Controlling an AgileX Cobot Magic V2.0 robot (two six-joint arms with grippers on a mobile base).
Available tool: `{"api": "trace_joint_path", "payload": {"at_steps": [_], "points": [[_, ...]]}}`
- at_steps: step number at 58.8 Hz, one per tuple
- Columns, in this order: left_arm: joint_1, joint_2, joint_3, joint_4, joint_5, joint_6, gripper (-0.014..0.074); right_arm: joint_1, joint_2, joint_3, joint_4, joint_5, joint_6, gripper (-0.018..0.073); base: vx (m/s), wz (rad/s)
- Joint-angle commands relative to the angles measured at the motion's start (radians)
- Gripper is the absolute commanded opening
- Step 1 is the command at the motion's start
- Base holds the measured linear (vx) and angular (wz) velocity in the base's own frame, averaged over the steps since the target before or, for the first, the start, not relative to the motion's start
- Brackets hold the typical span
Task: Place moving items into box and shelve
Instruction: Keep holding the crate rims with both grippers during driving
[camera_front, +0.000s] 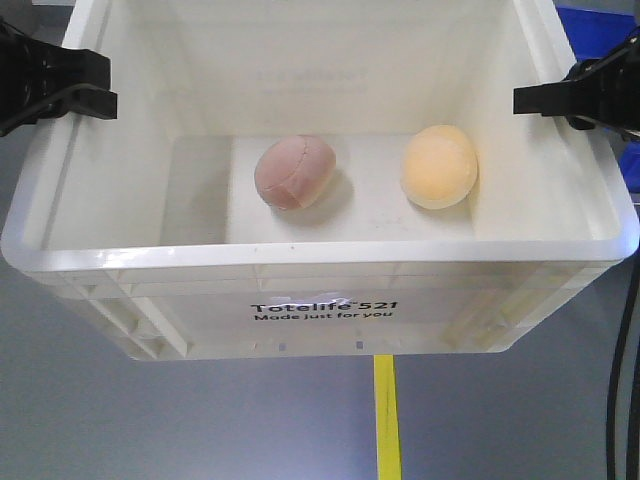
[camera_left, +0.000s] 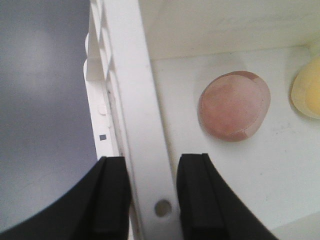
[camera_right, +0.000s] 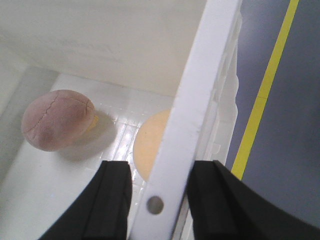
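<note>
The white box printed "Totelife 521" hangs above the grey floor, held at both side rims. Inside on its bottom lie the two moving items: a pinkish-brown lump with a crack line and, to its right, a pale yellow-orange lump. My left gripper straddles the left rim, one finger outside and one inside, shut on it. My right gripper clamps the right rim the same way. The pink lump shows in both wrist views; the rim partly hides the yellow one.
Blue bins show behind the box at the top right. A yellow floor line runs under the box toward me, also seen as the yellow line beside the right wall. A black cable hangs at the right edge.
</note>
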Motion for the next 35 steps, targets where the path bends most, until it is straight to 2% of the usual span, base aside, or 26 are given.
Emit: {"api": "trace_joint_path", "payload": {"at_steps": [1,35], "points": [[-0.006,-0.036,-0.051,-0.066,-0.141,0.010,-0.0006,0.004,-0.041,-0.049,0.109,-0.044,-0.044,-0.0006,0.49,-0.02],[-0.006,-0.036,-0.051,-0.066,-0.141,0.010,-0.0006,0.004,-0.041,-0.049,0.109,-0.042,-0.044,-0.0006,0.50,0.02]]}}
